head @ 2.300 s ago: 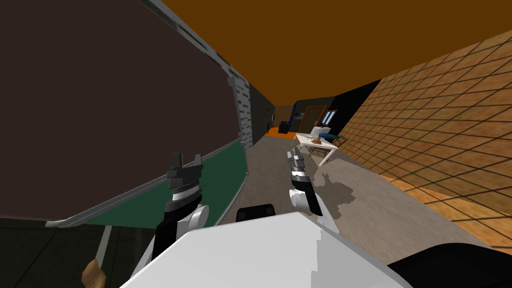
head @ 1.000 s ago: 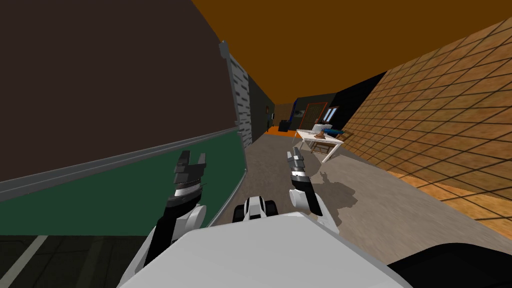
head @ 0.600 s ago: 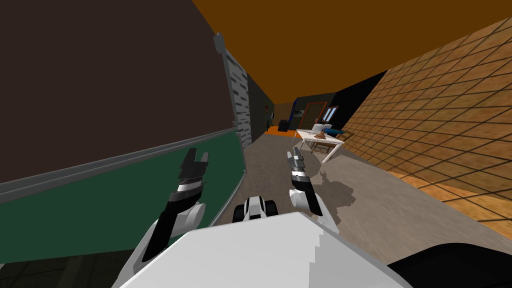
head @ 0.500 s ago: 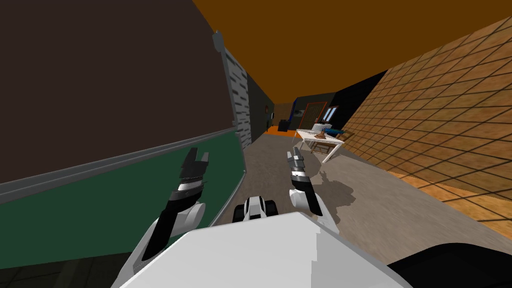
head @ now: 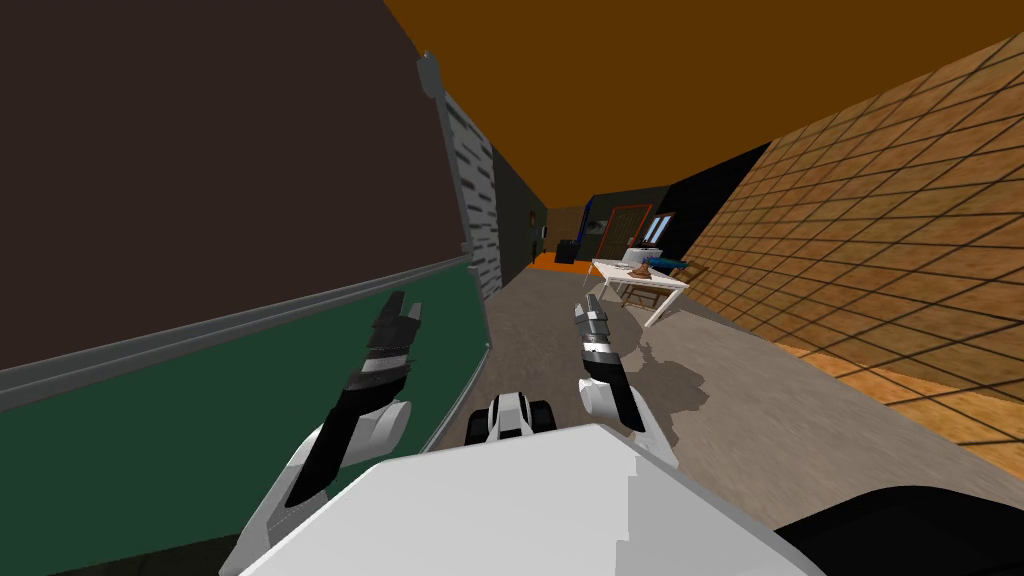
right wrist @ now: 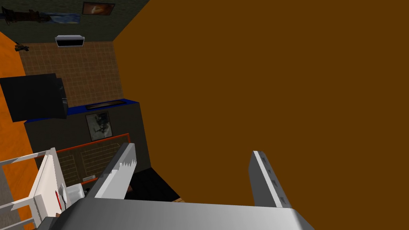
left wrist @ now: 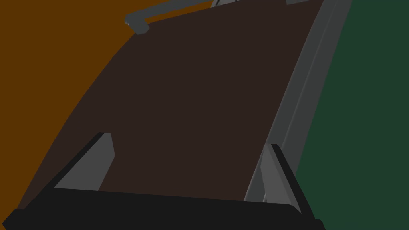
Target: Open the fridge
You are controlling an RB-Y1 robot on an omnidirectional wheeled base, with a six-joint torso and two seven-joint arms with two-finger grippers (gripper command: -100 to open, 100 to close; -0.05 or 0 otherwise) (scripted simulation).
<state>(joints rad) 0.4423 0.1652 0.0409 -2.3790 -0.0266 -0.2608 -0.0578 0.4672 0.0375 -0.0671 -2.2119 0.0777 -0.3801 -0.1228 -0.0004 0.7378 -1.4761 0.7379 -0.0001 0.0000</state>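
Observation:
The fridge's dark brown door [head: 200,150] covers the left of the head view, with a grey strip [head: 250,322] along its lower edge and a dark green panel [head: 200,420] beyond that. My left gripper [head: 402,308] is raised just in front of the green panel, open and holding nothing. In the left wrist view the brown door [left wrist: 199,88] lies behind the open left gripper [left wrist: 187,159], and one finger [left wrist: 275,171] sits close beside the grey strip [left wrist: 303,92]. My right gripper [head: 590,312] stands open over the floor, away from the fridge; its wrist view shows the same [right wrist: 191,167].
A white slatted panel [head: 478,200] stands past the fridge's far edge. Grey floor [head: 560,330] runs ahead to a white table [head: 645,280] with small items on it. A brown tiled wall [head: 880,230] closes the right side.
My left gripper has reached a little forward and turned toward the green panel. The brown door's far edge has crept up and to the left. The right arm has not moved.

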